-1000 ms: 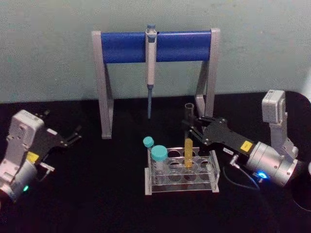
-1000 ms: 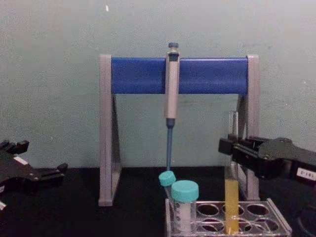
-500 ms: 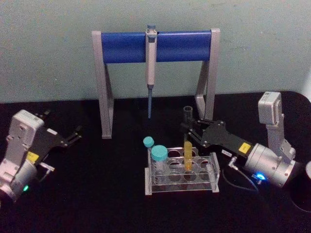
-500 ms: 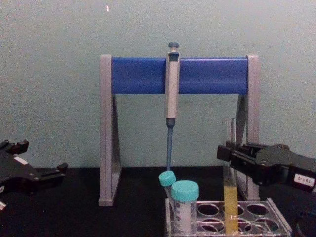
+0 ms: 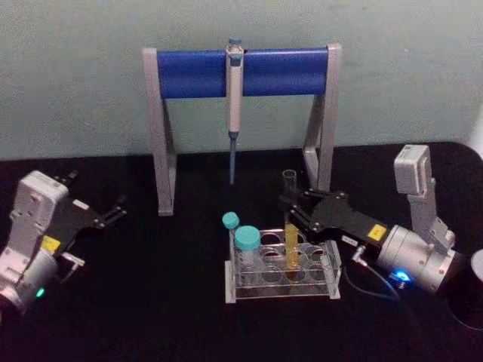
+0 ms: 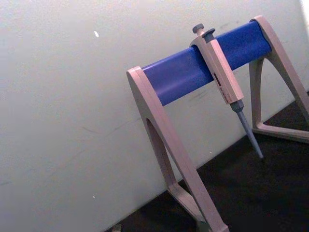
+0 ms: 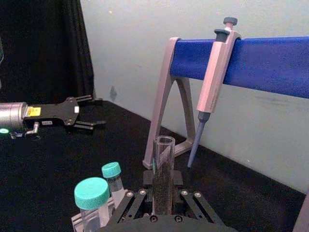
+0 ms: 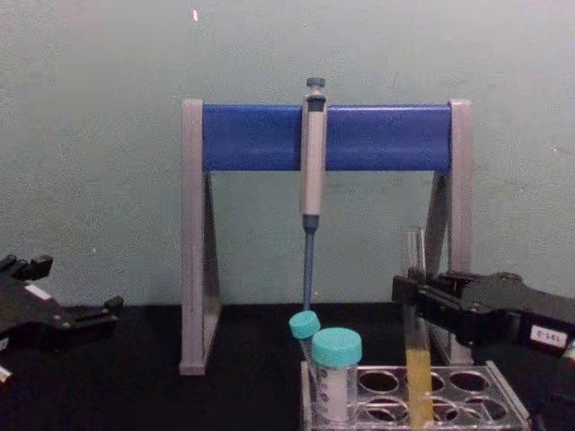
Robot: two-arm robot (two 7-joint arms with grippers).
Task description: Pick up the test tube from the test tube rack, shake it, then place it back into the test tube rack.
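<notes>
Within the clenched right gripper [image 5: 290,205], test tube [image 5: 291,240] upright in the test tube rack [image 5: 279,291].

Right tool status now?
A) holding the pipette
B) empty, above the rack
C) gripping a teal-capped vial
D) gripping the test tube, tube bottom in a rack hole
D: the right tool is closed around the test tube, whose yellow-filled end sits in a hole of the test tube rack.

Left gripper [image 5: 118,210] picked out in flat black plates, silver-grey wrist [image 5: 32,207] behind, yellow sticker [image 5: 50,243], green light [image 5: 39,292], right gripper [image 5: 290,209] black too, yellow label [image 5: 378,232], blue light [image 5: 402,277], thin cable [image 5: 370,285] looped, pale screws [image 7: 126,193] dotted across.
</notes>
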